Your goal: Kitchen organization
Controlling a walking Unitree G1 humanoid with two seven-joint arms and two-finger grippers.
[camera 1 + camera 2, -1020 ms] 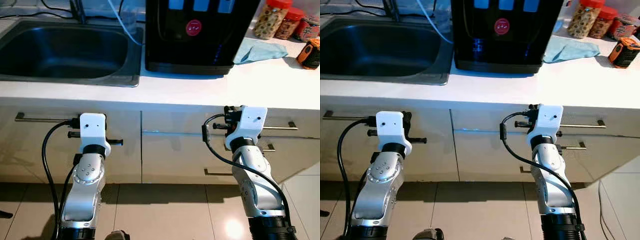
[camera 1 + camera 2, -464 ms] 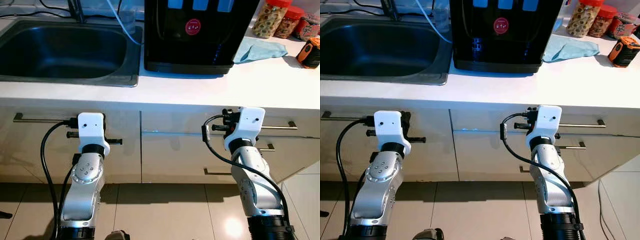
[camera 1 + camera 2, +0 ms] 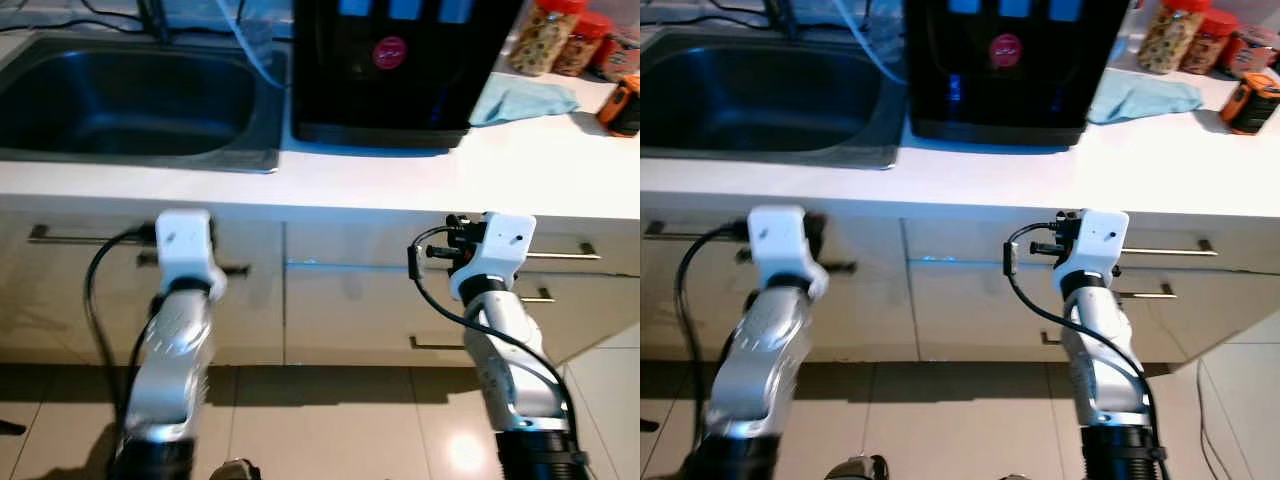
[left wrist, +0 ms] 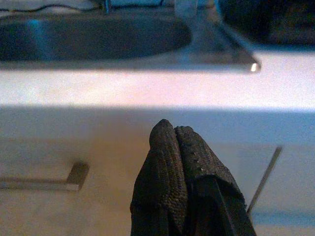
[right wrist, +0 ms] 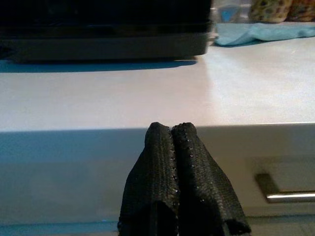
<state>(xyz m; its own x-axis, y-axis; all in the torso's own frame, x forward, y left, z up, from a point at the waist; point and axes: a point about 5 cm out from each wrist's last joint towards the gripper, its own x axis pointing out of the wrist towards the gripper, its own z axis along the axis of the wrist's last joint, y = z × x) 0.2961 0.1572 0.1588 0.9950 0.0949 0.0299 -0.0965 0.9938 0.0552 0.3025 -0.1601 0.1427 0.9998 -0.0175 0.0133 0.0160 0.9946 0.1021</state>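
I stand before a white countertop (image 3: 400,180) with cream drawers below it. My left gripper (image 4: 173,129) is shut with nothing in it, its tips level with the drawer front just under the counter edge, below the sink (image 3: 150,158). Its white wrist mount (image 3: 185,240) looks blurred. My right gripper (image 5: 171,129) is also shut and empty, pointing at the counter edge below the black water dispenser (image 3: 395,70); its wrist mount (image 3: 497,250) sits in front of the drawers. A blue cloth (image 3: 520,100) lies to the right of the dispenser.
Two snack jars (image 3: 545,40) and an orange tape measure (image 3: 625,105) stand at the back right of the counter. Long metal drawer handles (image 3: 75,238) (image 3: 565,256) run along the drawer fronts beside each wrist. Beige floor tiles (image 3: 320,420) lie below.
My left arm has moved up slightly and is blurred by motion. The right arm has hardly shifted. Both grippers stay shut.
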